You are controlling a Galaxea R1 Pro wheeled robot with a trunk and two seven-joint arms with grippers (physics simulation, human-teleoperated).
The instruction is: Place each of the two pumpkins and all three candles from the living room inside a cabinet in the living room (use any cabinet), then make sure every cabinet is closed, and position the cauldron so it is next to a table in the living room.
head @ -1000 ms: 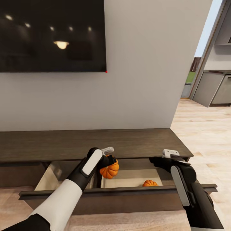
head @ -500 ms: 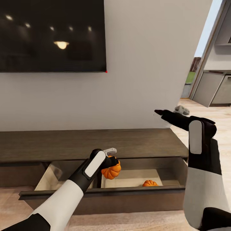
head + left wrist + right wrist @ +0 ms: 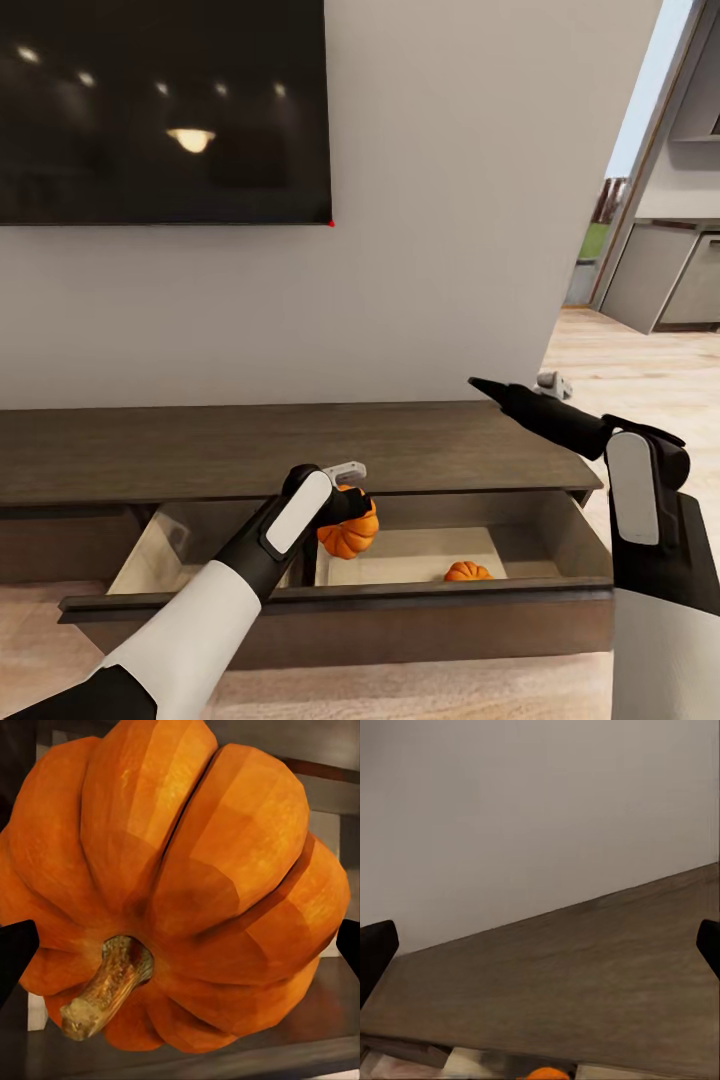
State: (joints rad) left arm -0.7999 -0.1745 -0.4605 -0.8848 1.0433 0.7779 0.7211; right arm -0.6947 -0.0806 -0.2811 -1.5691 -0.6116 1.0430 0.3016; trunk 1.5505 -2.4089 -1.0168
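- The left gripper is clamped on a pumpkin and holds it above the open drawer of the cabinet, over the right compartment.
- A second pumpkin lies in that compartment, near the front wall.
- I advise to lower the held pumpkin to the tan floor before releasing, away from the divider.
- The right gripper hovers above the cabinet top, its fingers apart and empty.
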